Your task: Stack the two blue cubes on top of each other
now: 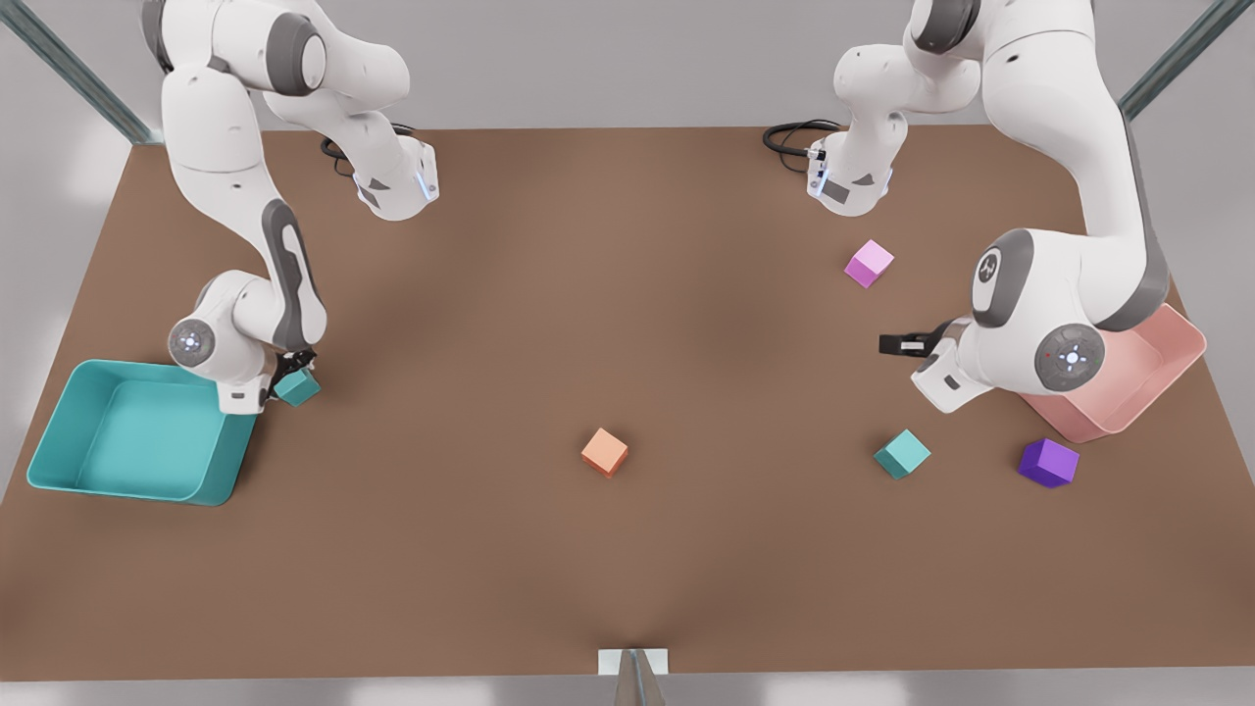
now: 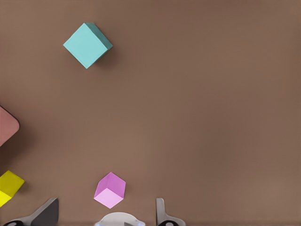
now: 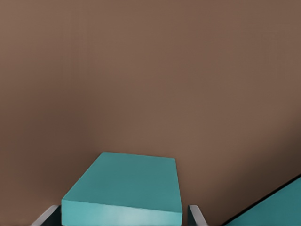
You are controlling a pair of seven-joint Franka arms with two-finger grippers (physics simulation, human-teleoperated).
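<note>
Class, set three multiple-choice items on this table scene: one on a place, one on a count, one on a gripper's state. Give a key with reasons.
1. Where does the orange cube lie?
A. Near the table's middle
B. Inside the teal bin
C. Against the pink bin

2. How many small teal cubes does the front view show?
A. One
B. Two
C. Three

3. What is the right gripper doing?
A. Open above bare table
B. Shut on a teal cube
C. Shut on the purple cube

Key:
1 A: the orange cube sits alone mid-table, far from the teal bin and the pink bin.
2 B: the held teal cube and the free teal cube.
3 B: the right gripper, beside the teal bin, has its fingers against the held cube's sides. The left gripper waits open by the pink bin.
</note>
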